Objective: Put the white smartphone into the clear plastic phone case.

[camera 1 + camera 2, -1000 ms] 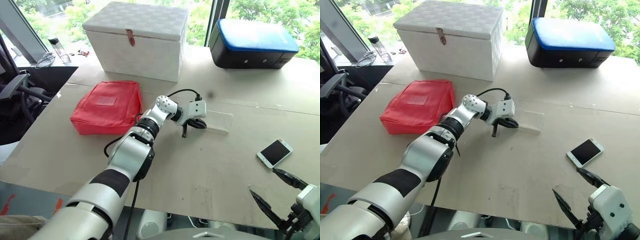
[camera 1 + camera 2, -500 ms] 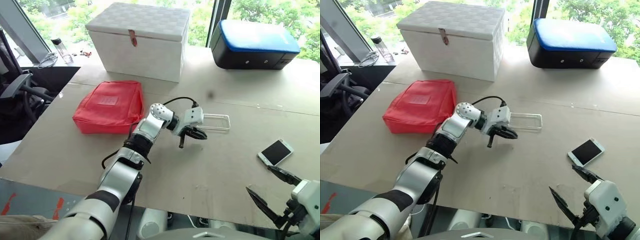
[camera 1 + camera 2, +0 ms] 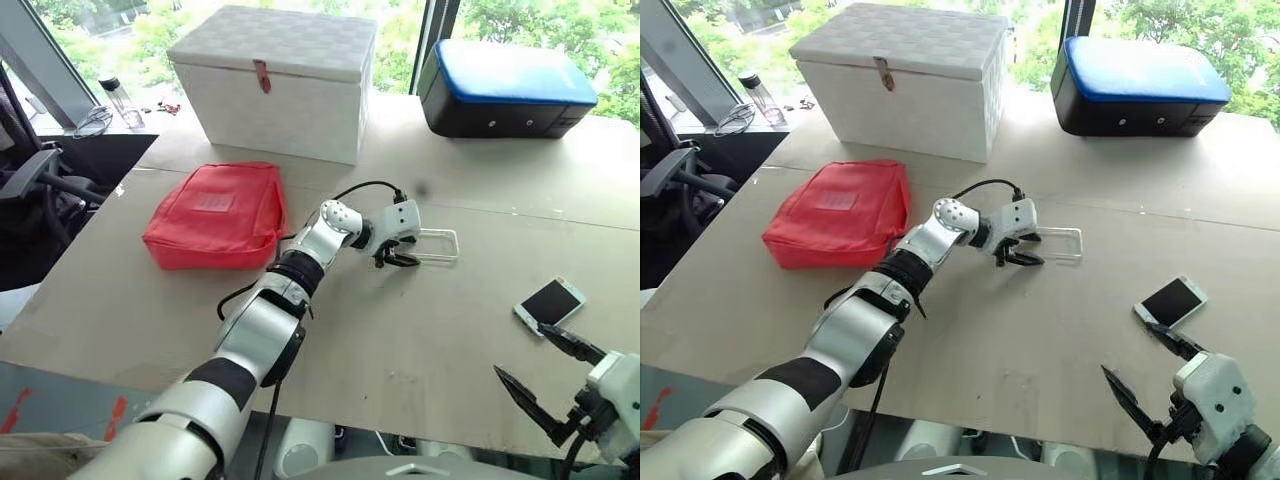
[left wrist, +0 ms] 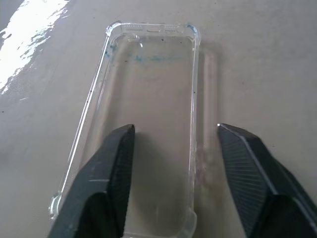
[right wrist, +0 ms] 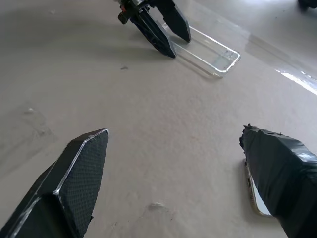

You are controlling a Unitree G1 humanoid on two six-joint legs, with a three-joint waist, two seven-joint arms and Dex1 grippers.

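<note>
Lying flat on counter [image 3: 420,330], clear plastic phone case [image 3: 432,244] is straddled at near end by released left tool [image 4: 173,144]. White smartphone [image 3: 549,303] is seen just beside spread-open right tool [image 3: 545,375].

A wide table [image 3: 150,300] with a beige, matte top fills the room's foreground; a faint seam runs across it; behind it tall windows [image 3: 400,30] show green trees in bright daylight; a dark window post [image 3: 437,25] stands between two panes; on the far part of the table sit a white woven box [image 3: 275,80] with a small red clasp, and a black case with a blue lid [image 3: 505,85]; a red pouch [image 3: 215,215] lies on the table; a clear bottle [image 3: 118,98] stands far left, by cables; a dark office chair [image 3: 35,185] is at the left edge.
</note>
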